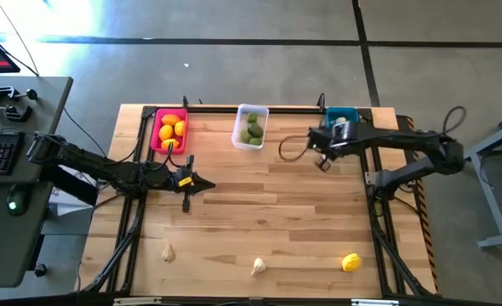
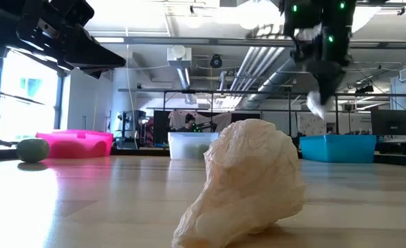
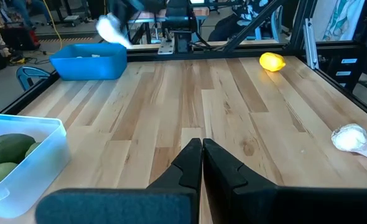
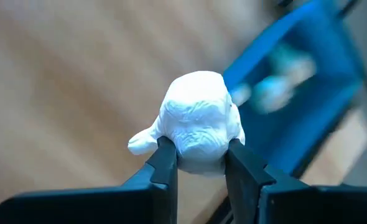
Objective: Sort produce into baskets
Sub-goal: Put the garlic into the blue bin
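- The right gripper [image 4: 196, 158] is clamped on a white garlic bulb [image 4: 199, 118], its two dark fingers [image 4: 165, 162] pinching the bulb's lower sides; the jaws stand only as wide apart as the bulb
- It hangs above the table [image 1: 268, 204] just beside the teal basket [image 1: 342, 116], at the far right corner; the bulb is off the wood
- The left gripper [image 3: 201, 163] has its fingers pressed together on nothing; it hovers over the left half of the table, near the pink basket [image 1: 168, 130] of orange and yellow fruits
- The clear basket [image 1: 250, 126] between the other two holds green pieces
- Along the near edge lie two more garlic bulbs [image 1: 258, 267] and a yellow fruit [image 1: 350, 262], well apart from each other
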